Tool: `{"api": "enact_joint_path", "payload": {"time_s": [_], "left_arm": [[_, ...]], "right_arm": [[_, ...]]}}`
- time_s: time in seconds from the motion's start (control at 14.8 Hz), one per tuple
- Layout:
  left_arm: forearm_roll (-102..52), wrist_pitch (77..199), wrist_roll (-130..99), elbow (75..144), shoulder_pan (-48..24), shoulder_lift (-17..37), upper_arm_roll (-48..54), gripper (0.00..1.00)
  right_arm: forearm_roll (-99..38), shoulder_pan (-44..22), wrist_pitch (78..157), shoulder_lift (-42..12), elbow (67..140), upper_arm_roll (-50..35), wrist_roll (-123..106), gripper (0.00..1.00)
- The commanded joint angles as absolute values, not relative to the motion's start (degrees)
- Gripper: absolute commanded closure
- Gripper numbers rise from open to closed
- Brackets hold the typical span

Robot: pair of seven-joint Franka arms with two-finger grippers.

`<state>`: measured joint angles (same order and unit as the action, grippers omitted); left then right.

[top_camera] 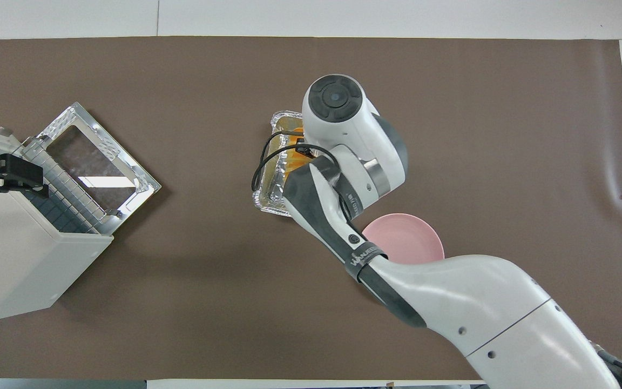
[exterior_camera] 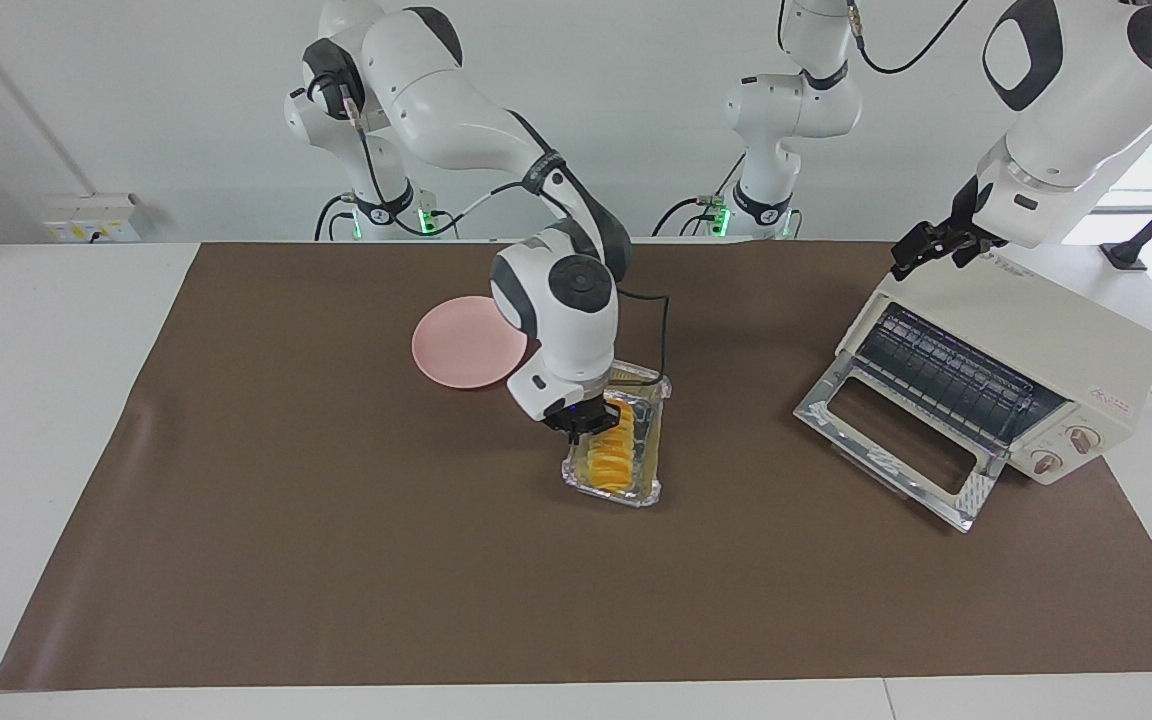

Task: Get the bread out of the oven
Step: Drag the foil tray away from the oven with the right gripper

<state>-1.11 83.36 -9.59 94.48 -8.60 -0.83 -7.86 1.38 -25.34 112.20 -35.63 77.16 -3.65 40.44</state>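
Ridged golden bread [exterior_camera: 608, 452] in crinkled foil tray [exterior_camera: 648, 455], right claw [exterior_camera: 584, 428] over it

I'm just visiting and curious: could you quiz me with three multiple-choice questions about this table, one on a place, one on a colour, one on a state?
1. Where is the bread?
A. in the foil tray
B. on the plate
C. in the oven

2. What colour is the plate?
A. blue
B. pink
C. green

3. How is the oven door?
A. shut
B. missing
C. dropped open

Answers:
1 A, the loaf lies in the tray under the right gripper.
2 B, it is pale pink.
3 C, the glass door lies flat and the rack shows. The left gripper waits over the oven.
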Motion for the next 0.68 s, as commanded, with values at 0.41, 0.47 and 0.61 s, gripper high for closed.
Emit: {"api": "enact_joint_path", "payload": {"time_s": [0.41,0.47,0.61], "left_arm": [[-0.2,83.9,-9.3,95.0,-8.3,-1.7,-7.6,0.0],[-0.2,83.9,-9.3,95.0,-8.3,-1.6,-7.6,0.0],[-0.2,83.9,-9.3,95.0,-8.3,-1.6,-7.6,0.0]], "right_arm": [[-1.1,-9.3,112.8,-32.0,81.1,-4.2,14.9,1.0],[-1.1,-7.8,114.6,-31.9,82.8,-4.2,12.1,1.0],[-1.1,-6.7,118.5,-32.0,85.5,-4.1,10.8,1.0]]}}
